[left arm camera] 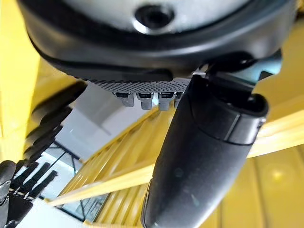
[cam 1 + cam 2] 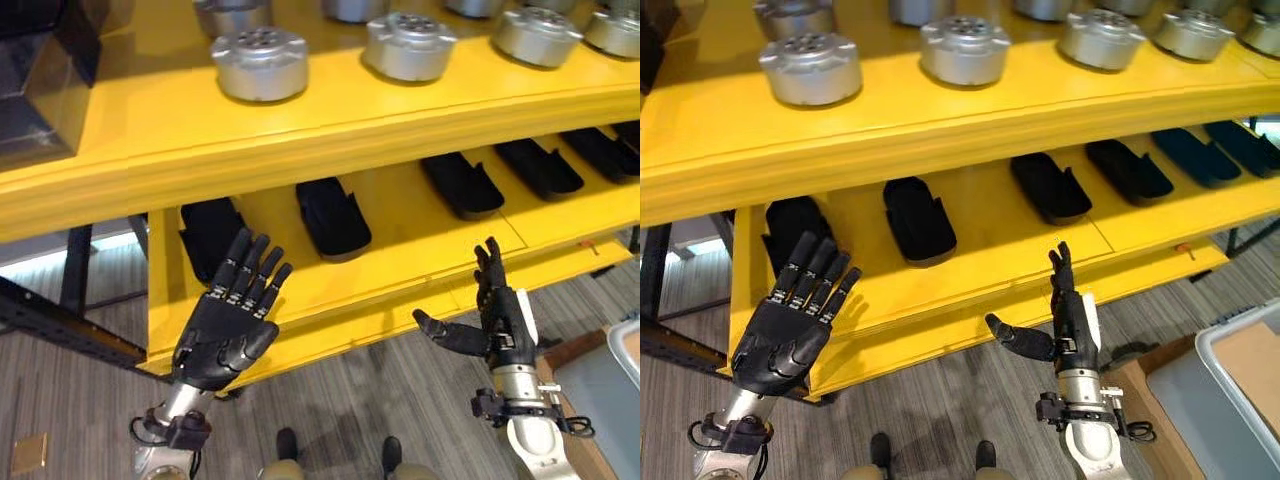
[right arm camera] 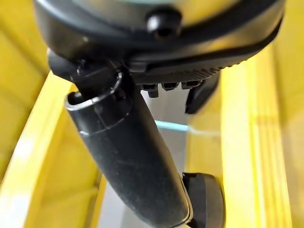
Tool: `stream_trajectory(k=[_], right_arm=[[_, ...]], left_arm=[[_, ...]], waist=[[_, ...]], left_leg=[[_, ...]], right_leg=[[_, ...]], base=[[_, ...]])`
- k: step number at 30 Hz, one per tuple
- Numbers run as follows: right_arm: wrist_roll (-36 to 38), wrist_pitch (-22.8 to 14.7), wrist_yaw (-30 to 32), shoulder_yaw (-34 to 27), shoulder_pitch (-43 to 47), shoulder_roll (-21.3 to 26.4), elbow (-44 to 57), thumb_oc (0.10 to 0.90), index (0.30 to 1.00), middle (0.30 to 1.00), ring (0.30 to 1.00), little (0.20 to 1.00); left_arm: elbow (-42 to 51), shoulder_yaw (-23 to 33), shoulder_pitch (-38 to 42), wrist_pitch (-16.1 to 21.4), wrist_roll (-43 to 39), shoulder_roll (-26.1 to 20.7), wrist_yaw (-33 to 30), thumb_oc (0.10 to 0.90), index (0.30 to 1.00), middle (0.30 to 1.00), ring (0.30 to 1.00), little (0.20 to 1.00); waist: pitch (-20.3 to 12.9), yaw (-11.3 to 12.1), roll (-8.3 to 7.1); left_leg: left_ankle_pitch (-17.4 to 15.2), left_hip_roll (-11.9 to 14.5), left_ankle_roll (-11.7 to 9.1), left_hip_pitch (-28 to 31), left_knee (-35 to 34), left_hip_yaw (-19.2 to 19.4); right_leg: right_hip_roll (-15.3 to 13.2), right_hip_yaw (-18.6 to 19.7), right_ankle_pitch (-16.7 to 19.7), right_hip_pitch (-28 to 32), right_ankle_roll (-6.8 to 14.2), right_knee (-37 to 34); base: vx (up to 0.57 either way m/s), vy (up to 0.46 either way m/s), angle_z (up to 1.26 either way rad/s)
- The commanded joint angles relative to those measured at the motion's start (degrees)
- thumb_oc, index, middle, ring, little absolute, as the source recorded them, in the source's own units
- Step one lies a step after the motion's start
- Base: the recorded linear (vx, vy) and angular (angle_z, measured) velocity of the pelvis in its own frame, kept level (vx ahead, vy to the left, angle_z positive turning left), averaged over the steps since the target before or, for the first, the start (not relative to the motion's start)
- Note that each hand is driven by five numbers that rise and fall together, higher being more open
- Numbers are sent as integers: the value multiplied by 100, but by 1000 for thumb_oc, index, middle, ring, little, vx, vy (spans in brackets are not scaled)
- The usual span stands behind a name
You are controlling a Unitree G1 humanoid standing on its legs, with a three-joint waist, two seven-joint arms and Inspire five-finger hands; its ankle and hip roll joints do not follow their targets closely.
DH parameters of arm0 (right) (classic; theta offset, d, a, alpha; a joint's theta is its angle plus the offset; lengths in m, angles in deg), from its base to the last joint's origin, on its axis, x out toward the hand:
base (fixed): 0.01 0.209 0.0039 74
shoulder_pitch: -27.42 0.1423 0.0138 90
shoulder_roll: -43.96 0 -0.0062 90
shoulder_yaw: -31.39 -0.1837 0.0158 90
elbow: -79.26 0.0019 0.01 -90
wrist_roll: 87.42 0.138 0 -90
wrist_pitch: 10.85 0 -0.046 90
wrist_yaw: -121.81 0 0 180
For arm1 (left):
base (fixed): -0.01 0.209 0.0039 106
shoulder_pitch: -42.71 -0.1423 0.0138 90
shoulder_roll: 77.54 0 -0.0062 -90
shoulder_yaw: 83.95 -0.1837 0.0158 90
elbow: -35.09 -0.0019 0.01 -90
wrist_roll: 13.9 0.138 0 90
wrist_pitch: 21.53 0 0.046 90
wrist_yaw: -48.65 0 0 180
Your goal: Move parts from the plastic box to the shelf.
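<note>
A yellow shelf (image 2: 330, 130) stands before me with three levels. Several round silver metal parts (image 2: 260, 62) sit in a row on its upper level. Several black elongated parts (image 2: 333, 217) lie in a row on the middle level. My left hand (image 2: 228, 325) is raised in front of the middle level's left end, fingers straight and spread, holding nothing. My right hand (image 2: 497, 320) is raised before the middle level's front edge, fingers straight up and thumb out to the side, empty. A grey plastic box (image 2: 1240, 385) shows at the lower right.
A dark box (image 2: 45, 70) sits at the upper level's left end. A black metal frame (image 2: 60, 320) stands to the left of the shelf on the grey wood-pattern floor (image 2: 350, 420). A brown cardboard box (image 2: 1145, 400) lies beside the plastic box.
</note>
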Motion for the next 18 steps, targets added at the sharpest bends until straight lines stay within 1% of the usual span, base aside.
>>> stream_trajectory(k=[1,2,3,4,6,8,11,18], right_arm=[[1625,34,-1068,-321,604,14,252,900,1000,1000,1000,1000],[2055,199,-1286,-338,594,-27,188,900,1000,1000,1000,1000],[2739,454,-1593,-368,590,-143,68,900,1000,1000,1000,1000],[2894,545,-1726,-383,584,-176,44,900,1000,1000,1000,1000],[3006,641,-1954,-358,583,-243,30,900,1000,1000,1000,1000],[3211,872,-2253,-292,544,-277,109,900,1000,1000,1000,1000],[3395,1073,-2531,-185,582,-299,113,900,1000,1000,1000,1000],[3310,1133,-2765,50,734,-208,203,900,1000,1000,1000,1000]], left_arm=[[302,224,167,263,-91,-19,153,900,1000,1000,1000,1000],[291,217,201,183,-91,-4,162,900,1000,1000,1000,1000],[262,219,237,108,-18,13,156,900,1000,1000,1000,1000],[257,223,246,77,7,15,154,900,1000,1000,1000,1000],[261,204,295,-4,51,23,137,900,1000,1000,1000,1000],[258,197,306,-55,119,16,177,900,1000,1000,1000,1000],[306,187,347,-133,140,13,182,900,1000,1000,1000,1000],[406,166,401,-210,289,6,16,900,1000,1000,1000,1000]], waist=[[-423,134,-19],[-450,121,-29],[-506,104,-45],[-525,99,-50],[-565,89,-53],[-603,83,-52],[-642,97,-49],[-702,161,-35]], left_leg=[[-632,16,153,224,167,-52],[-627,14,151,255,130,-40],[-615,21,133,290,83,-22],[-611,23,128,300,69,-20],[-603,21,124,327,39,-20],[-613,19,117,359,23,-9],[-626,17,116,404,-13,-20],[-630,22,112,429,-27,-78]], right_leg=[[110,-432,-453,3,-59,326],[114,-426,-429,21,-59,278],[121,-428,-403,36,-49,230],[123,-431,-395,39,-46,220],[131,-437,-387,48,-51,200],[140,-460,-386,78,-55,160],[152,-495,-392,119,-71,115],[161,-565,-414,162,-100,103]], base=[[15,-13,-16],[21,-23,-16],[21,-29,-10],[20,-32,-4],[0,0,0],[0,0,0],[0,0,0],[1,-1,1]])
